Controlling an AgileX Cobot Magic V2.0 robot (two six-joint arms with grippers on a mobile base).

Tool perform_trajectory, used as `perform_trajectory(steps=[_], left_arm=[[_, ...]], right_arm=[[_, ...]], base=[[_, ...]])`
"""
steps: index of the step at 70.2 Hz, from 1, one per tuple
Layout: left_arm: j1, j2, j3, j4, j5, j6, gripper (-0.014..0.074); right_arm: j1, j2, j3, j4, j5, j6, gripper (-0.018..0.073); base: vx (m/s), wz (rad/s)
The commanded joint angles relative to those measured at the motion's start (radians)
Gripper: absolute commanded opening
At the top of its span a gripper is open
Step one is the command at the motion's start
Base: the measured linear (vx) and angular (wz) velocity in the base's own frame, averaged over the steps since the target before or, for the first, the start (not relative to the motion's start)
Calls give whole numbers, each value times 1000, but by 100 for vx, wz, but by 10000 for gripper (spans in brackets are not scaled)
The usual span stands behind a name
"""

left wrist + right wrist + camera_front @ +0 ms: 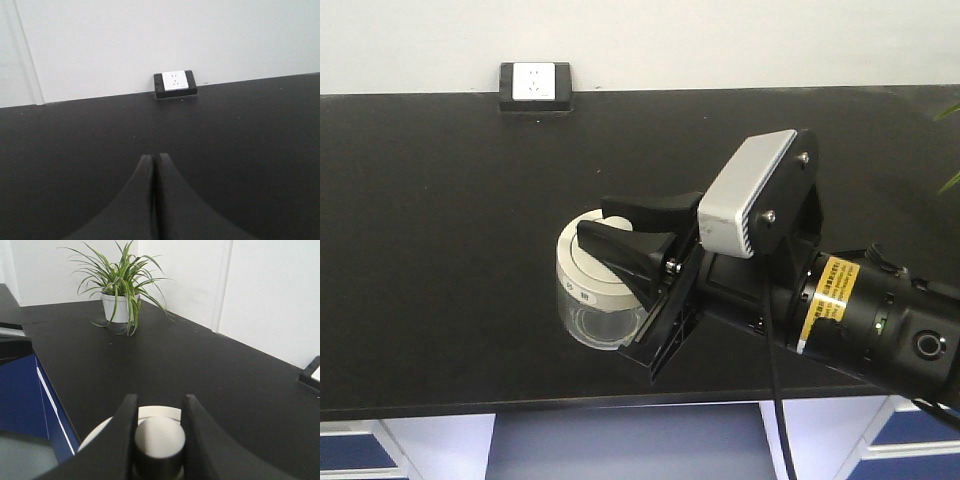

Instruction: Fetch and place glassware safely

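The step in hand looks like the grasp or the carry after it. The jar (590, 300) is upright against the black surface (440, 200), with its cream lid (582, 262) on. The right pincer (595, 218) is clamped on the jar by the lid's knob (159, 440). In the right wrist view 2 dark fingers (125, 430) press the knob from either side with no gap showing. Whether the jar has left the surface I cannot tell; the front view does not settle it.

The next move probably calls for slow, steady handling. The hold is on the knob alone, so the lid might come away from the glass body on the way.

The right arm reaches in from the lower right. Its forearm lies low over the surface, the grey wrist camera (755, 195) sits on top, and the pincer points left at the jar. The left pincer (152, 159) has its 2 fingers together and holds nothing. It hangs over bare surface and faces the wall socket (174, 81). A potted plant (120, 285) stands well apart from the jar, at the far end.
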Motion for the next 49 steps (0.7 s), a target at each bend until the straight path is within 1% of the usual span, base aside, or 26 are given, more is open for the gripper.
perform_trajectory(steps=[1, 49], left_arm=[[-7, 9, -31, -9, -74, -3, -7], [-7, 9, -31, -9, -74, -3, -7]], right_arm=[[-1, -30, -31, 24, -85, -3, -3], [-1, -30, -31, 24, -85, -3, -3]], base=[[11, 10], [11, 7]])
